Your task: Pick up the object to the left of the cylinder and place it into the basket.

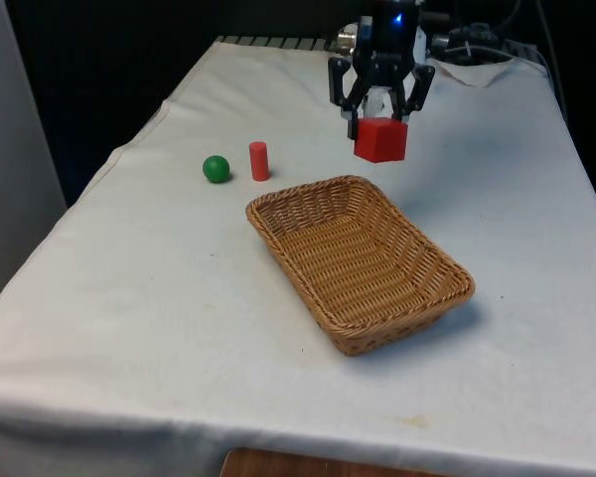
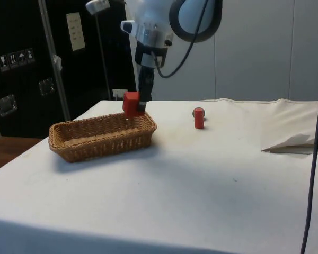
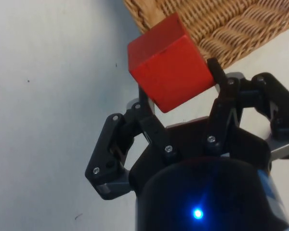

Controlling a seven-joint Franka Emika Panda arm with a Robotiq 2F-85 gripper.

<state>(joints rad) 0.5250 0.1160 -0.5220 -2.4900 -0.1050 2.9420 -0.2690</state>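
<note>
My gripper (image 1: pixel 380 127) is shut on a red cube (image 1: pixel 380 140), holding it in the air just beyond the far corner of the wicker basket (image 1: pixel 417 316). From the side, the cube (image 2: pixel 131 103) hangs between the fingers above the basket's (image 2: pixel 95 143) rim, at its end nearest the cylinder. The wrist view has the cube (image 3: pixel 168 67) tilted in the gripper (image 3: pixel 176 84), with the basket's edge (image 3: pixel 231 29) beyond it. A red cylinder (image 1: pixel 259 161) stands upright on the cloth, and a green ball (image 1: pixel 216 168) lies just to its left in the front view.
The basket lies slantwise in the middle of the table and holds nothing. A crumpled fold of white cloth (image 1: pixel 477 70) lies at the far end by the robot's base. The table drops off at the front view's left, close to the ball.
</note>
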